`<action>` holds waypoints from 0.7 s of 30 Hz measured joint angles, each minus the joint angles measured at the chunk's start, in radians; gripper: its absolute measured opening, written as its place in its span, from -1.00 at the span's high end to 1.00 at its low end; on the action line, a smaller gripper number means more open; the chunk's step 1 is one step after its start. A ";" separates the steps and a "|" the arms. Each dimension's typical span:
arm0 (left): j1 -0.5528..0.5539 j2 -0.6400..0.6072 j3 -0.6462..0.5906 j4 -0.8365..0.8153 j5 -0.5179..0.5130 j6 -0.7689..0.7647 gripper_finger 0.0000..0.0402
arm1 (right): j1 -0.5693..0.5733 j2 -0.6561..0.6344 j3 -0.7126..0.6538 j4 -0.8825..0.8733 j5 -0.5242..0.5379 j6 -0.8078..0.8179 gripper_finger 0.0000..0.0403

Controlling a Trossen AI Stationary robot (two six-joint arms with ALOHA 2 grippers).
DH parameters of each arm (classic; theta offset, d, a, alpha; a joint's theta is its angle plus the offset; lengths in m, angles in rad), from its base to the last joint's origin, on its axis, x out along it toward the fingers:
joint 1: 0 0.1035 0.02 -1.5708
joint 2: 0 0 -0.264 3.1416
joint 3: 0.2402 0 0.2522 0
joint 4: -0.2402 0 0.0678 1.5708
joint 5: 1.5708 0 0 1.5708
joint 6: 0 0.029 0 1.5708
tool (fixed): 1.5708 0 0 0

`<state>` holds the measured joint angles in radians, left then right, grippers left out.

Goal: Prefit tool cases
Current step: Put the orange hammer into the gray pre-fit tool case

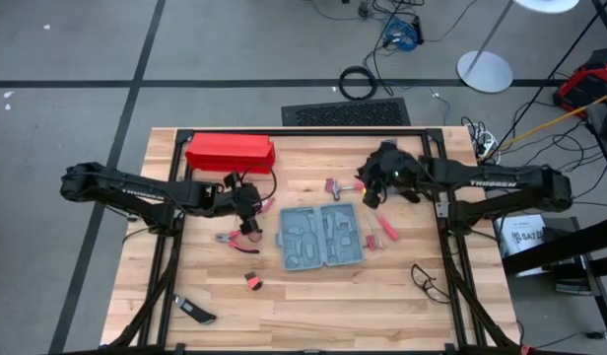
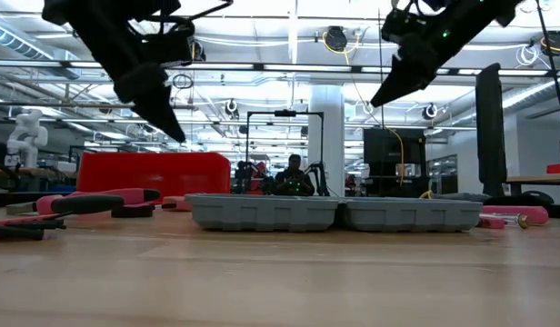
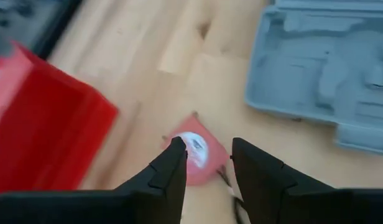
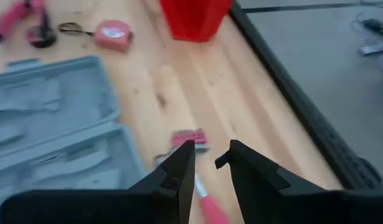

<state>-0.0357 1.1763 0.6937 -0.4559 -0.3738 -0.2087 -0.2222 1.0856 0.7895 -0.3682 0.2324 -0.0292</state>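
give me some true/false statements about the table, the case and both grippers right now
1. The tool case lies open on the table. True.
2. The red box sits inside the case. False: it stands apart, near the table's far edge.
3. The left gripper holds the pink tape measure. False: its fingers are open above it, holding nothing.
4. The right gripper is open and empty, above a red-handled tool. True.
5. The case's recesses are packed with tools. False: they look empty.

Matt grey plastic tool case [image 1: 322, 237], pale wood table [image 1: 382, 296]
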 joint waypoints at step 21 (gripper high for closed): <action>-0.285 0.000 0.000 -0.113 0.190 -0.545 0.33 | -0.134 0.143 0.076 0.348 -0.483 -0.111 0.54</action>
<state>-0.3210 1.1763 0.6933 -0.5694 -0.1838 -0.7538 -0.3567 1.2284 0.8652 -0.0198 -0.2505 -0.1400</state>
